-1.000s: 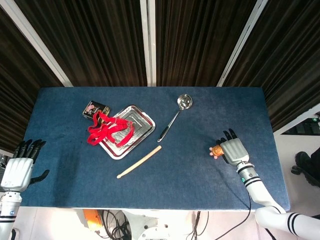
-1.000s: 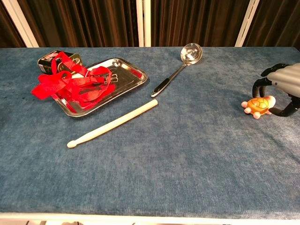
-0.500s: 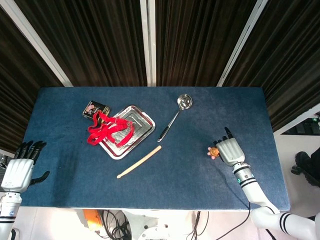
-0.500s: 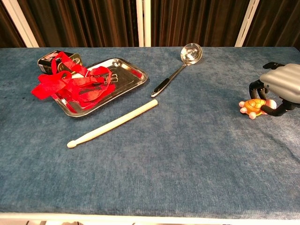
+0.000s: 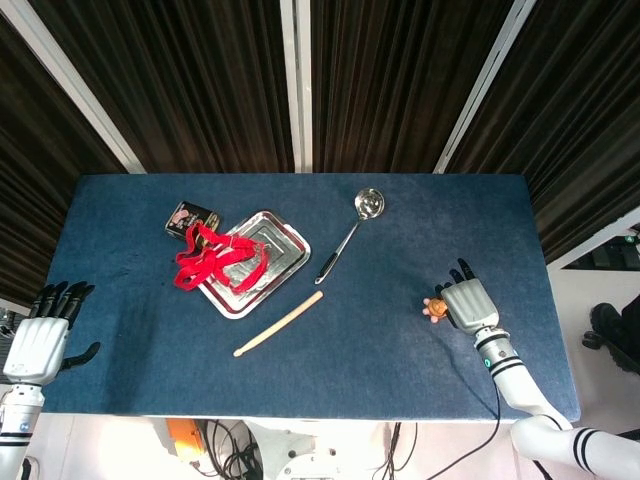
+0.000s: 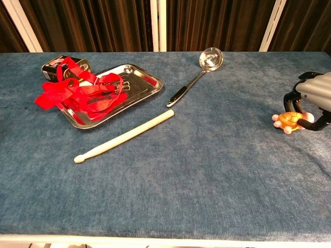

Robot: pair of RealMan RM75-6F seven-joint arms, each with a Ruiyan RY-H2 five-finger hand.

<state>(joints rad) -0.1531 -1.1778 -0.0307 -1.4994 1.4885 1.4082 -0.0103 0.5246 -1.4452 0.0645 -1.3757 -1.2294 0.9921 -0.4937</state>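
Near the right edge of the desk (image 5: 330, 190), the right hand (image 5: 468, 304) holds its fingers open beside a small orange toy turtle (image 6: 288, 120). It looks light, hard and smooth, best held across its shell. The left hand (image 5: 36, 338) hangs wide, holding nothing.

Robot lab or test bench, blue-clothed table (image 5: 400, 340), dark slatted wall panels (image 5: 200, 80), loose cables (image 5: 240, 440) on floor below

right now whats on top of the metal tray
A red strap lies tangled over the metal tray, spilling past its left edge onto a small tin. The tray's right part is bare; whatever lies beneath the strap is covered.
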